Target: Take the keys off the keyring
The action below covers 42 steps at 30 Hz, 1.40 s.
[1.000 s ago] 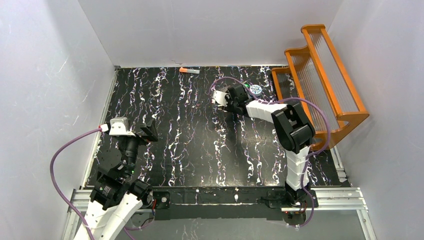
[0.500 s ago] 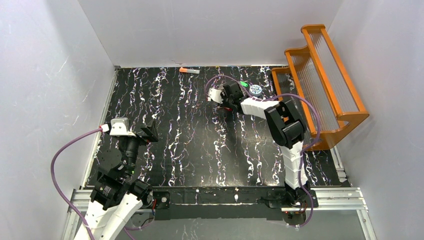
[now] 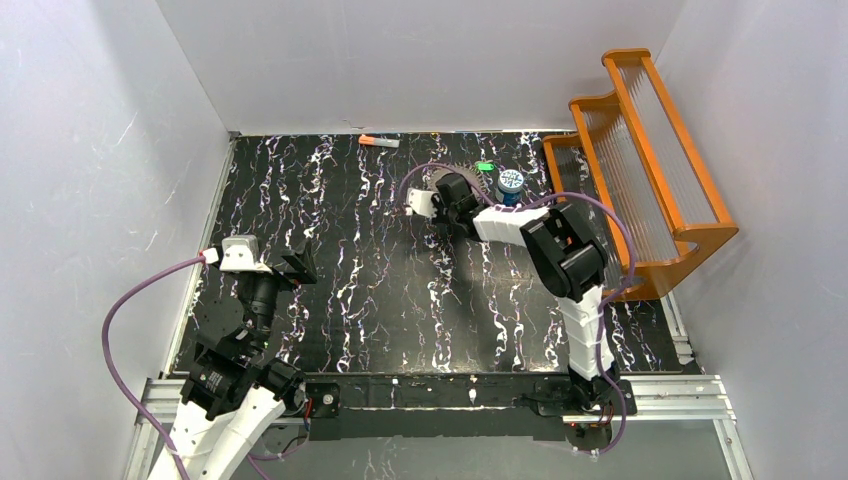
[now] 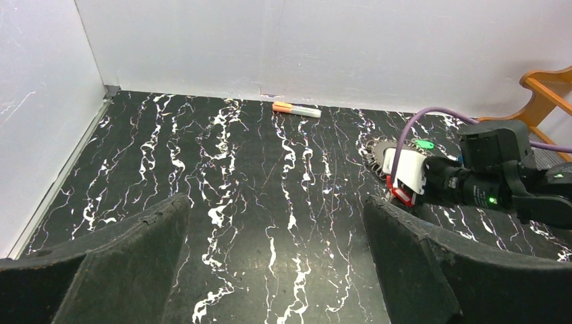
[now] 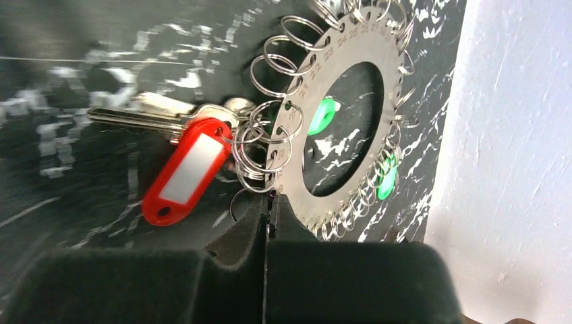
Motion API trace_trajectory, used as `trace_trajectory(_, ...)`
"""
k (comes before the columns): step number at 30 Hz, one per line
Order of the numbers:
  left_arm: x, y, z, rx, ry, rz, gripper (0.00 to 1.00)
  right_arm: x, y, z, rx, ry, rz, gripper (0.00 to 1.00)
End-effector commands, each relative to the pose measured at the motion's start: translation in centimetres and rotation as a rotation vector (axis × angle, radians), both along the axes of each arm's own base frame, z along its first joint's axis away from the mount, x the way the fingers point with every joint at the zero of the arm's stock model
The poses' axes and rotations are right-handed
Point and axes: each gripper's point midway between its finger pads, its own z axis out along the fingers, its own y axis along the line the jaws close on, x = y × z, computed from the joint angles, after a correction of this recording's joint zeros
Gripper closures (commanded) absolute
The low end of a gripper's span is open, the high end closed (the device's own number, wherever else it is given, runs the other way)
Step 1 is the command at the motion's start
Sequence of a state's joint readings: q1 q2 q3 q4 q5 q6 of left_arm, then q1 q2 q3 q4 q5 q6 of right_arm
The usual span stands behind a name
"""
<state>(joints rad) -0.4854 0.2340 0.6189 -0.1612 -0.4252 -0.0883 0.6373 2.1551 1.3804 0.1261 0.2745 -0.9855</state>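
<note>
keyring (image 5: 364, 37) – one rim cut off by the picture's top edge, opposite rim hidden behind right gripper (image 5: 270, 202) | green keys (image 5: 322, 116) – mostly hidden under the ring | red key (image 5: 187, 170) – metal blade blurred | top view: keys too small to tell

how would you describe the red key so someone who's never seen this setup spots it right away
Find the orange rack at the far right of the table; left of it is the keyring, a flat grey toothed disc fringed with wire loops. The red key hangs off its edge by the right gripper: its tag is red with a white label, unlike the green keys.
</note>
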Motion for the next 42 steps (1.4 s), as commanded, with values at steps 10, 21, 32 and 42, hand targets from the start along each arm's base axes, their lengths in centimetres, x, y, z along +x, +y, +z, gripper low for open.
trace_trajectory(10, 0.5, 0.2, -0.2, 0.016, 0.005, 0.02, 0.02, -9.9, 0.9, 2.8, 0.057, 0.056, 0.024, 0.99)
trace_trajectory(21, 1.2, -0.9, -1.1, 0.039, 0.044, -0.02, 0.02, -20.1, 1.7, 2.8, 0.126, 0.126, 0.024, 0.97)
trace_trajectory(32, 2.3, -2.6, -2.6, 0.067, 0.113, -0.083, 0.02, -26.2, 2.4, 4.8, 0.361, 0.256, -0.046, 0.62)
trace_trajectory(42, 4.2, -7.2, -5.4, 0.101, 0.298, -0.261, 0.02, -25.8, -0.4, 7.4, 0.814, 0.522, -0.394, 0.23)
